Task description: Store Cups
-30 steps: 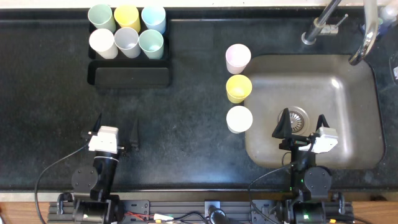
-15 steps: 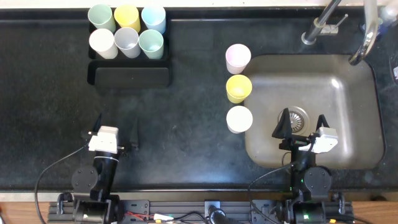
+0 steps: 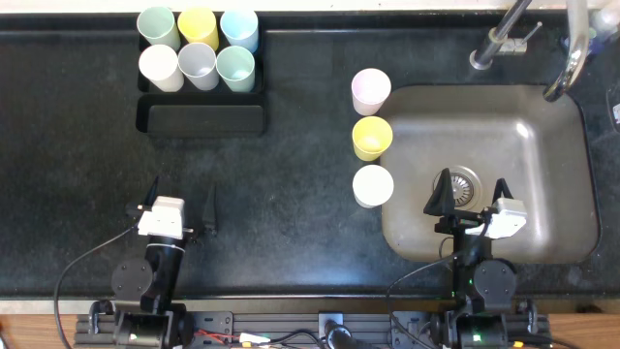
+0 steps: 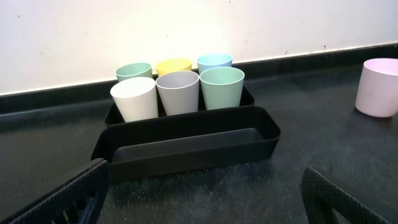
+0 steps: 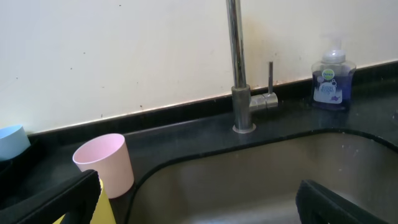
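Three loose cups stand in a column on the dark counter beside the sink: a pink cup (image 3: 370, 89) (image 4: 379, 86) (image 5: 106, 163), a yellow cup (image 3: 372, 137) and a white cup (image 3: 373, 185). Several cups fill the far half of a black tray (image 3: 201, 118) (image 4: 186, 146), whose near compartment holds nothing. My left gripper (image 3: 181, 206) (image 4: 202, 193) sits open near the front of the counter, facing the tray. Over the sink's front part my right gripper (image 3: 470, 194) (image 5: 199, 202) is open with nothing between its fingers.
A steel sink (image 3: 542, 145) takes up the right side, with a drain (image 3: 466, 181) and a faucet (image 3: 504, 34) (image 5: 239, 68) behind it. A soap bottle (image 5: 333, 79) stands by the wall. Bare counter lies between the tray and the loose cups.
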Tool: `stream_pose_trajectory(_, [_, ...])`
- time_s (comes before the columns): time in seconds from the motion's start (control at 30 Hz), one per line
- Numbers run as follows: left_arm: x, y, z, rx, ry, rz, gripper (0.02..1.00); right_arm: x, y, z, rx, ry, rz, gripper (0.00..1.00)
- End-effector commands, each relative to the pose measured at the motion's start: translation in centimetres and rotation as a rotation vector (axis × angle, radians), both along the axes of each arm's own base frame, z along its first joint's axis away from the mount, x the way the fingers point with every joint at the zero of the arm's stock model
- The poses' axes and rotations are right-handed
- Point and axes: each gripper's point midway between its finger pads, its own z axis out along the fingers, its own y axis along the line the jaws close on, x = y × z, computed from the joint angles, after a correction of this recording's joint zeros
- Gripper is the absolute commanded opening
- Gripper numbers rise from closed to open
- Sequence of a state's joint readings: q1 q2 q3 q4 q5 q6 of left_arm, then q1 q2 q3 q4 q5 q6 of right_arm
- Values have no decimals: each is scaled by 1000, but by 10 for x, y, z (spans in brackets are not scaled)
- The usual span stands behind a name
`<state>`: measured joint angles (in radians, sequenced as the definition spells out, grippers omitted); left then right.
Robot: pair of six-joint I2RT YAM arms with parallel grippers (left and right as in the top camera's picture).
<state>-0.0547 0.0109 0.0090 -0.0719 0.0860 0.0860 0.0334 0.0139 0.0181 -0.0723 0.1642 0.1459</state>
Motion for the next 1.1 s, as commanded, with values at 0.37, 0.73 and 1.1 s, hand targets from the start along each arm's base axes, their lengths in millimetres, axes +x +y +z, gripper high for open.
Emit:
stream_pose_trajectory(0.37, [0,-1,-1,19,-2,-7,998,0,-1,-2,4,-4,-4,998])
stream_pose_trajectory(0.73, [24,-59,102,-24,110,-343,1000,0,-1,-2,4,-4,-4,996])
stream_pose_trajectory(1.1, [172,-145,211,-163,610,-395,998,0,-1,-2,4,-4,-4,996])
